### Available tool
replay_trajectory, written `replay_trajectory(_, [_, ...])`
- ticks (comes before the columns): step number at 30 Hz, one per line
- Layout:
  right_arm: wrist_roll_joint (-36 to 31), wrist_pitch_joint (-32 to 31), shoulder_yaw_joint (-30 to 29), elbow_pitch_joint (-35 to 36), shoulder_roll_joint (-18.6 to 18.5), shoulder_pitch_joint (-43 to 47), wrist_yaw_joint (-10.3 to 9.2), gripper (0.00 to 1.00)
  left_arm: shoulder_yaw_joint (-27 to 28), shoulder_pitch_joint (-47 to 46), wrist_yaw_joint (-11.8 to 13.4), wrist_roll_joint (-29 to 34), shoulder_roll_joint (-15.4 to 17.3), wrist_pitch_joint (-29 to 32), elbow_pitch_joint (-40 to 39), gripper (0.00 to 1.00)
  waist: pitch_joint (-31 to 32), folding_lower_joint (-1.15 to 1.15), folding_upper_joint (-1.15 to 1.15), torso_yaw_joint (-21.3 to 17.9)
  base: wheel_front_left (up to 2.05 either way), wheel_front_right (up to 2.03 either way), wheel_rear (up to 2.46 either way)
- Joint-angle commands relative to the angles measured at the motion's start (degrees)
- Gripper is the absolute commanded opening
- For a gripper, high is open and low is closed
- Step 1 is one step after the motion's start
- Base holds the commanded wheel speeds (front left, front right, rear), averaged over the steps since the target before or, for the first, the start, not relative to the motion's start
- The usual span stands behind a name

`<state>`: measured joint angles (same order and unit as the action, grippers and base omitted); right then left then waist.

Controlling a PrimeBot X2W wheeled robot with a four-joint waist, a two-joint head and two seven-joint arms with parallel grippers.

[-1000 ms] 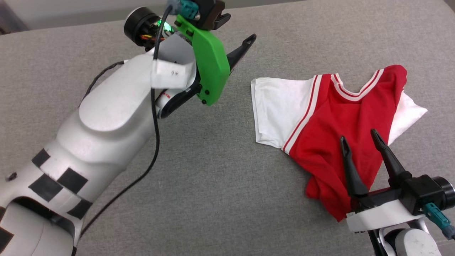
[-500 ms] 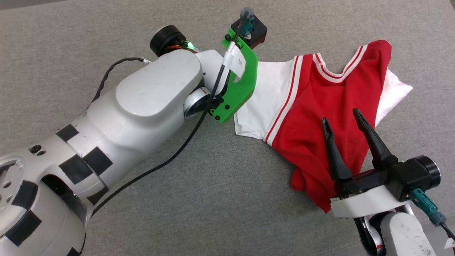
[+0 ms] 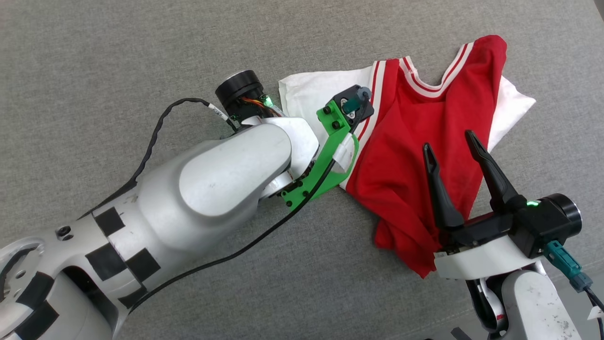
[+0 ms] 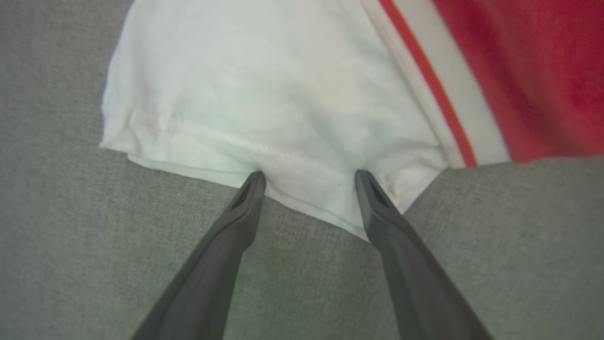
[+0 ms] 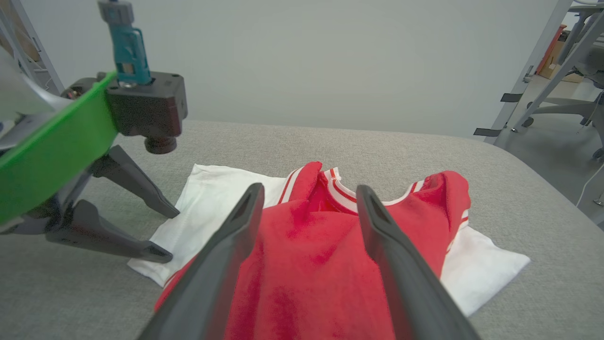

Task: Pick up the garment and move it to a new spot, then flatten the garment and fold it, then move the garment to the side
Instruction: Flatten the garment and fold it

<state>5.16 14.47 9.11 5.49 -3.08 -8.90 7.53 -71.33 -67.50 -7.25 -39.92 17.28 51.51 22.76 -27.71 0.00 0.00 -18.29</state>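
The garment (image 3: 424, 156) lay rumpled on the grey desk (image 3: 141, 56), right of centre. Its striped collar was at the far side, one white sleeve (image 4: 264, 94) was spread out to the left, and the other poked out on the right from under the bunched red body. None of it was lifted, so I judged the first step, the pick-up, to be in hand and the grasp not yet made.

The left pincer (image 4: 309, 177) stood wide open and held nothing. Its two dark fingertips rested at the stitched hem of the left sleeve, one on either side of a stretch of the edge. From the right wrist view they slanted down steeply onto the cloth. I could not tell whether they pressed into the fabric or merely touched it.

The right pincer (image 3: 448, 141) was also spread wide and empty. It was poised above the near right part of the red body, apart from the cloth.

The next move probably called for the left fingers to close on the sleeve hem. They would need to bite deep enough to gather both layers rather than skid off the thin edge. The right pincer would not have to come down and pinch the red fabric before any lift. A single-layer grip could let the shirt slip and twist when raised.
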Motion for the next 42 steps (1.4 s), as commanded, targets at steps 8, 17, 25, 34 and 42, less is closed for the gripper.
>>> replay_trajectory(8, [0.2, 0.5, 0.1, -0.1, 0.2, -1.5, -0.04, 1.00, -2.0, 6.2, -0.2, 2.1, 3.4, 0.5, -2.0, 0.00, 1.0, 0.00, 0.00, 0.4, 0.00, 0.00, 0.00])
replay_trajectory(17, [-1.0, 0.5, -1.4, -0.1, -0.4, 1.1, -0.04, 1.00, -2.0, 0.7, -0.2, -3.5, 6.2, -17.8, -3.2, 0.00, 6.5, 0.00, 0.00, 4.1, 0.00, 0.00, 0.00])
replay_trajectory(25, [-1.1, 0.5, -2.9, 0.0, -1.6, 4.4, -0.04, 1.00, -2.0, 2.7, -0.2, -7.1, 13.6, -29.6, -3.9, 0.00, 11.5, 0.00, 0.00, 8.9, 0.00, 0.00, 0.00])
replay_trajectory(34, [-1.1, 0.5, -4.5, -0.3, -2.5, 7.0, -0.04, 1.00, 0.8, 6.8, 1.9, -9.2, 21.8, -37.4, -4.8, 0.00, 14.5, 0.00, 0.00, 13.6, 0.00, 0.00, 0.00])
replay_trajectory(42, [-1.1, 0.5, -5.1, -1.2, -2.9, 8.0, -0.04, 1.00, 2.5, 13.4, 6.5, -11.9, 29.4, -40.5, -6.6, 0.00, 15.5, 0.00, 0.00, 15.0, 0.00, 0.00, 0.00])
